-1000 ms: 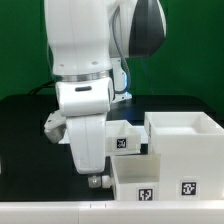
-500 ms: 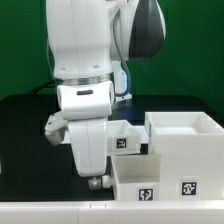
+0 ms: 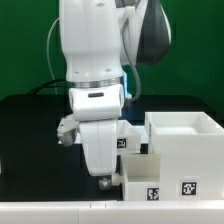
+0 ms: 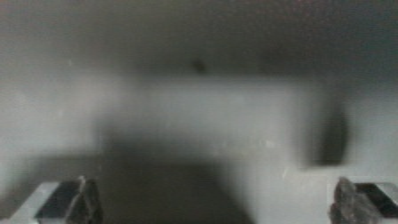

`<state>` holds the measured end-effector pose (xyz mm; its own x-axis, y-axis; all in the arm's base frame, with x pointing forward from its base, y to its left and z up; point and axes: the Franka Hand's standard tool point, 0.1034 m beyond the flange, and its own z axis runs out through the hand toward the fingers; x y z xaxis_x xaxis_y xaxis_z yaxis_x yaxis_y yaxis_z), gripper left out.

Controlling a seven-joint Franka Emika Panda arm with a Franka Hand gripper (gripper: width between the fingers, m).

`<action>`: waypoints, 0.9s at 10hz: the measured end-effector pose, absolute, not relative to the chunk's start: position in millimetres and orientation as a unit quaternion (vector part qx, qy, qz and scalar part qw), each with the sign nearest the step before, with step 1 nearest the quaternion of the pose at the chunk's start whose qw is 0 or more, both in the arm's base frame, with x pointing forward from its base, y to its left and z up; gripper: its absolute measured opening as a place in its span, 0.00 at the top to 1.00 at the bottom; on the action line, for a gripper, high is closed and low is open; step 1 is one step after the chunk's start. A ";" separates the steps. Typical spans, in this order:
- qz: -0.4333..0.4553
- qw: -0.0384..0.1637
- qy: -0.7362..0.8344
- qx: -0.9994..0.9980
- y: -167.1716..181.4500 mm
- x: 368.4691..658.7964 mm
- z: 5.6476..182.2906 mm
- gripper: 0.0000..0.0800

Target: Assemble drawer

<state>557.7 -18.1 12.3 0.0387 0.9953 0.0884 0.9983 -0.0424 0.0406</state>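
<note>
The drawer's large white casing (image 3: 188,138) stands on the black table at the exterior view's right. A low white box tray (image 3: 165,180) with one tag sticks out of its left side. Another tagged white part (image 3: 126,142) shows just behind the arm. My gripper (image 3: 103,181) hangs low over the table, right beside the tray's left wall. In the wrist view the gripper (image 4: 214,203) is open, with its fingertips (image 4: 63,200) far apart and nothing between them. The rest of that view is a blurred pale surface with a dark patch.
The black table (image 3: 30,150) stretches away to the exterior view's left of the arm. A pale strip (image 3: 50,212) runs along the front edge. A green wall stands behind.
The arm and gripper have moved toward the exterior view's right, pushing the front tray further into the casing. The other drawer parts have not moved.
</note>
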 end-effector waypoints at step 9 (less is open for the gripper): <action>-0.053 0.015 -0.661 -0.748 1.5 565.6 23.4 0.19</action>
<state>565.6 1.5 23.4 0.1196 0.9879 0.0991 0.9910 -0.1249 0.0488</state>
